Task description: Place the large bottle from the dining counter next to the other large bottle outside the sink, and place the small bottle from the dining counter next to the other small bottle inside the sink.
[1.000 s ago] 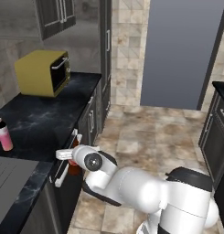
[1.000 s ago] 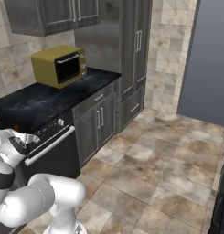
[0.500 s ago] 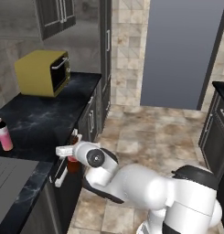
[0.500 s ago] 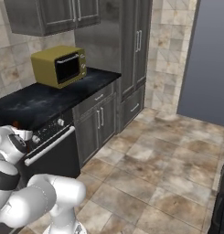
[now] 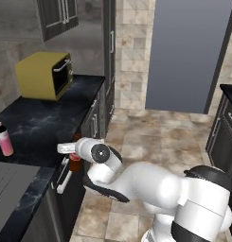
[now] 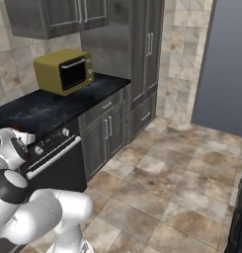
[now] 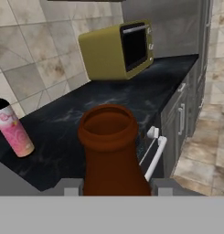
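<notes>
Carrying the brown glass bottle [image 7: 114,151] clamped in its claw [image 7: 115,186], the arm's crept a bit nearer the bench [image 5: 41,124] edge, pink bottle [image 7: 13,129] waiting at 9 o'clock, drop-off looks close.

Kitchen colours around the black marbled counter [image 7: 109,107]

On it, a mustard-yellow microwave [image 7: 117,49] with dark door and a pink patterned bottle [image 7: 13,129] with dark cap; nearest, a glossy dark brown bottle neck [image 7: 111,153]; behind, beige-grey mottled wall tiles [image 7: 35,59]; below, grey cabinets [image 6: 110,131].
</notes>
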